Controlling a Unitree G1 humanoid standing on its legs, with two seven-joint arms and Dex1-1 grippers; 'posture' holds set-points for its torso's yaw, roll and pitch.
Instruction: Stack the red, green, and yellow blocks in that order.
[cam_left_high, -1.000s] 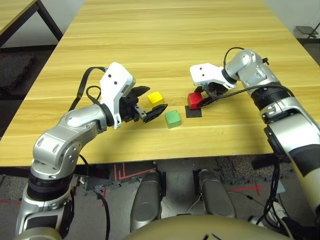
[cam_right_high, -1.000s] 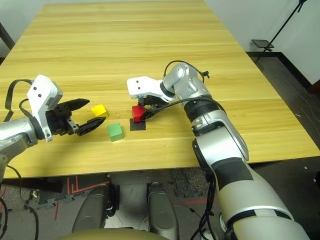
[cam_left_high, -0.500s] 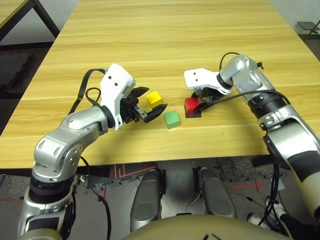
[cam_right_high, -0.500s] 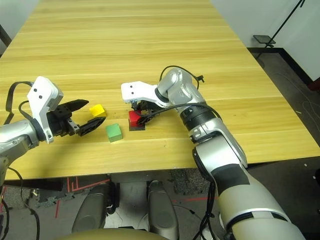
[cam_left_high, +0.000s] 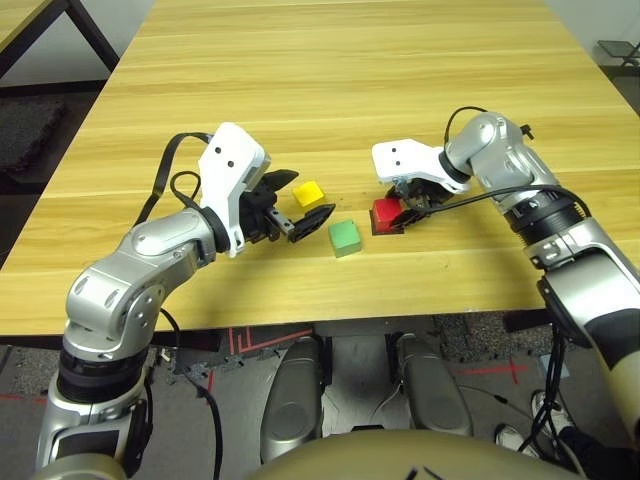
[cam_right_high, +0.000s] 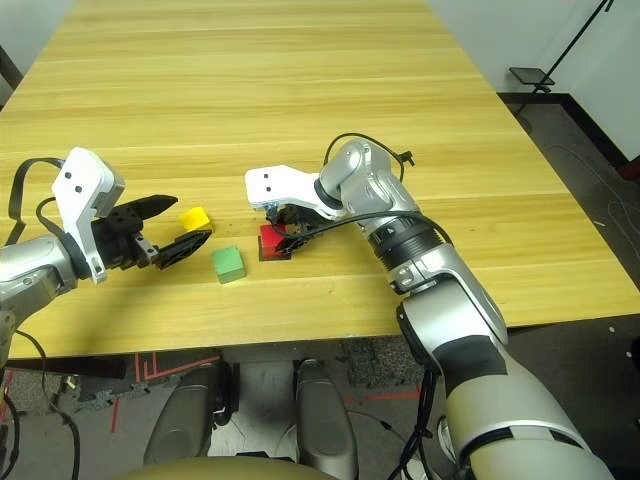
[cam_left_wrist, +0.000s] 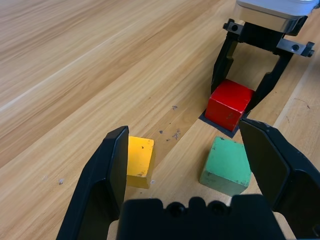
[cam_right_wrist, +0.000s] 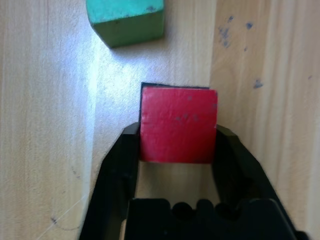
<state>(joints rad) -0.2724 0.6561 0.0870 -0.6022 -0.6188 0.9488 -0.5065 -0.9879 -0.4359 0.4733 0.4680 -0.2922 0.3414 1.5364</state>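
The red block (cam_right_wrist: 178, 124) sits on the black patch (cam_left_wrist: 216, 123), with the right gripper (cam_right_wrist: 176, 145) opening around its sides, a finger at each flank. The green block (cam_left_high: 344, 237) lies just beside it on the table (cam_left_high: 330, 80), and the yellow block (cam_left_high: 310, 194) a little beyond. The left gripper (cam_left_wrist: 195, 160) hovers wide apart near those two, holding nothing. Judging from this, only the base is placed; green and yellow remain unstacked.
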